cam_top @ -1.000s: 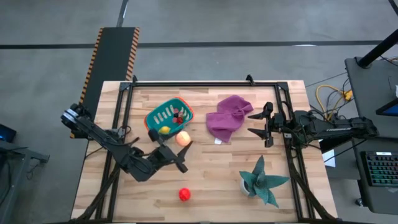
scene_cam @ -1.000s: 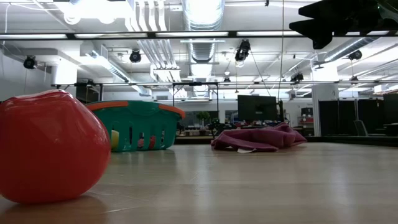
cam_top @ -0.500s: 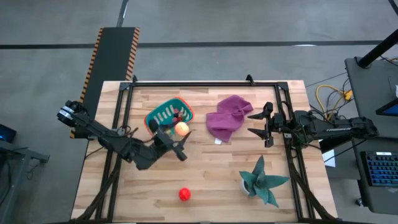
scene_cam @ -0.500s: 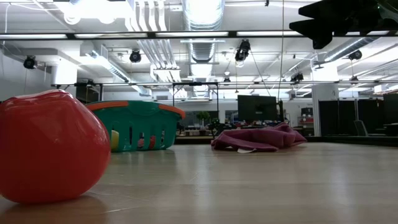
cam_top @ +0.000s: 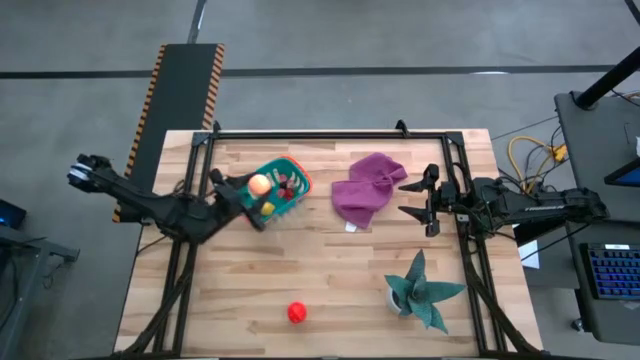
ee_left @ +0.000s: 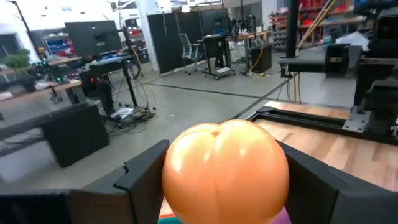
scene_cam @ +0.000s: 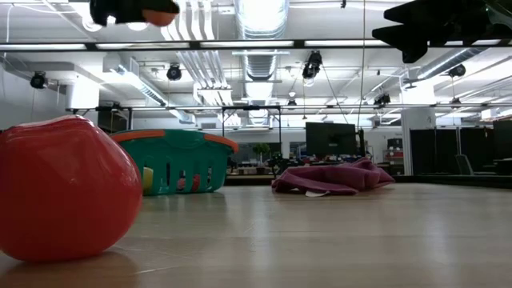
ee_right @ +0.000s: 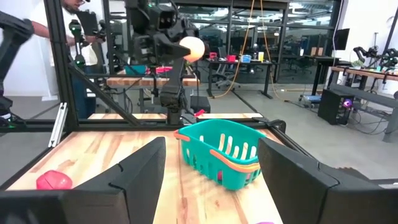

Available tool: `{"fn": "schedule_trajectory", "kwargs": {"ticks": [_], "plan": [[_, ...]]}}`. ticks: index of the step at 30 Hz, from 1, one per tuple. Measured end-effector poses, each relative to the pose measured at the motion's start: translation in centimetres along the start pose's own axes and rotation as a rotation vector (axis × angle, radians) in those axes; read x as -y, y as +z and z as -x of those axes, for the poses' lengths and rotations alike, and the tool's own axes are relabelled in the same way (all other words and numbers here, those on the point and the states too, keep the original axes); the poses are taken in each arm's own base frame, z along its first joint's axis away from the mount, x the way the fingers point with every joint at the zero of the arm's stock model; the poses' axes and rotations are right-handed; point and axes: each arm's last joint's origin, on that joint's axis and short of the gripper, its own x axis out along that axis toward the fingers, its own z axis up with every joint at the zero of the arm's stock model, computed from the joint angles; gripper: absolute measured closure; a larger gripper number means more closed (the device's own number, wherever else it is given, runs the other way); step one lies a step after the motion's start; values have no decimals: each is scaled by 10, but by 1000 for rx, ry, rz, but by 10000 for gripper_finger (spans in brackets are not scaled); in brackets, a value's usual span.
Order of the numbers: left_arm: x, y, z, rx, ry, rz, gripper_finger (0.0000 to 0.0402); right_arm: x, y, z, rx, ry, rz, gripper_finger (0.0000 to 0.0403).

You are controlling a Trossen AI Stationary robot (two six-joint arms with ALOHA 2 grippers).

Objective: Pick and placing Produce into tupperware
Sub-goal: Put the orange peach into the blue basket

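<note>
My left gripper (cam_top: 254,190) holds the orange ball (ee_left: 225,171), which it carries in the air over the left part of the tupperware (cam_top: 275,187), a teal slotted basket with an orange rim. In the basket lie a yellow fruit (cam_top: 266,209) and small red and dark bits (cam_top: 288,185). The red ball (cam_top: 296,312) rests on the table near the front edge, and looms at the left in the low view (scene_cam: 64,188). At the table's right side my right gripper (cam_top: 418,200) hangs open with nothing in it. My left gripper pinches the orange ball by two opposite sides (ee_left: 171,177) between its two fingers (ee_left: 144,183). The fingers lie level and come from the table's left. The ball is lifted clear, well above the basket (ee_right: 221,152).
A crumpled purple cloth (cam_top: 367,187) lies right of the basket. A teal spiky plant (cam_top: 420,292) stands at the near right. A black metal frame (cam_top: 330,135) runs along the table's edges. A person (ee_right: 59,25) stands beyond the table's left side.
My left gripper has carried the orange ball toward the table's far left, from the air beside the basket to a spot above it. It has rolled a little about its own axis. The right arm, the red ball and the basket have kept still.
</note>
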Motion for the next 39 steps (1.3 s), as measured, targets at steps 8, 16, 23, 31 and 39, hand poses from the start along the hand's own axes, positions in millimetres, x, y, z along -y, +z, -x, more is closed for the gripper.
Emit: {"fn": "schedule_trajectory", "kwargs": {"ticks": [8,16,23,31,39], "plan": [[-38,-41,16,12,-22,158,162,0,0,0,0,0,0,156],[-49,-77,17,-8,61,230,162,0,0,0,0,0,22,156],[-50,-98,10,-44,116,226,162,0,0,0,1,-1,26,156],[-44,-105,-5,-98,139,165,162,0,0,0,1,-1,26,156],[-49,-121,-29,-311,157,202,162,0,0,0,1,-1,26,156]]}}
